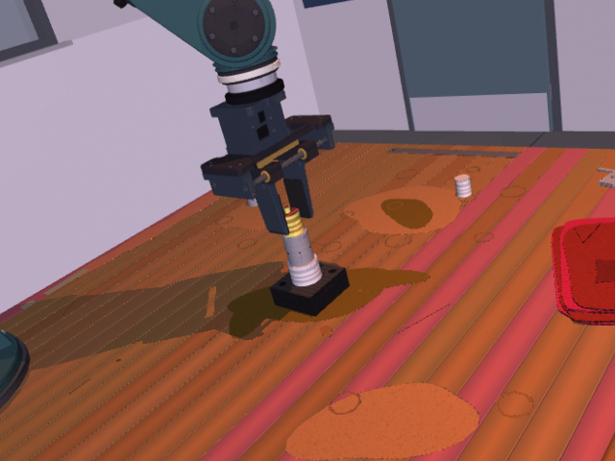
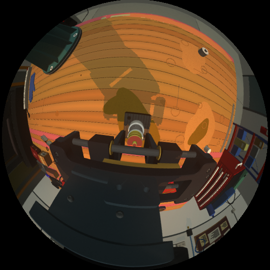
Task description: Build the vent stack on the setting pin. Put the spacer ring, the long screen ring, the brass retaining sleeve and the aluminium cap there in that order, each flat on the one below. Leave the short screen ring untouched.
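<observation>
In the middle of the striped orange table stands the black pin base (image 1: 310, 289) (image 2: 136, 118), and on its pin sit the white ribbed spacer ring (image 1: 305, 274), the grey long screen ring (image 1: 299, 249) (image 2: 136, 127) and the yellow brass retaining sleeve (image 1: 294, 222) (image 2: 134, 136), one on the other. A small white ribbed ring (image 1: 463, 186) stands far back on the right. Another small pale part (image 1: 252, 202) shows behind my gripper, mostly hidden. My gripper (image 1: 290, 216) (image 2: 134, 141) straddles the brass sleeve from above, open and holding nothing.
A red tray (image 1: 588, 270) lies at the table's right edge. A red tool chest (image 2: 221, 173) stands off the table. The arm's teal base (image 1: 10, 362) (image 2: 59, 47) sits at the near left corner. Orange patches mark the tabletop.
</observation>
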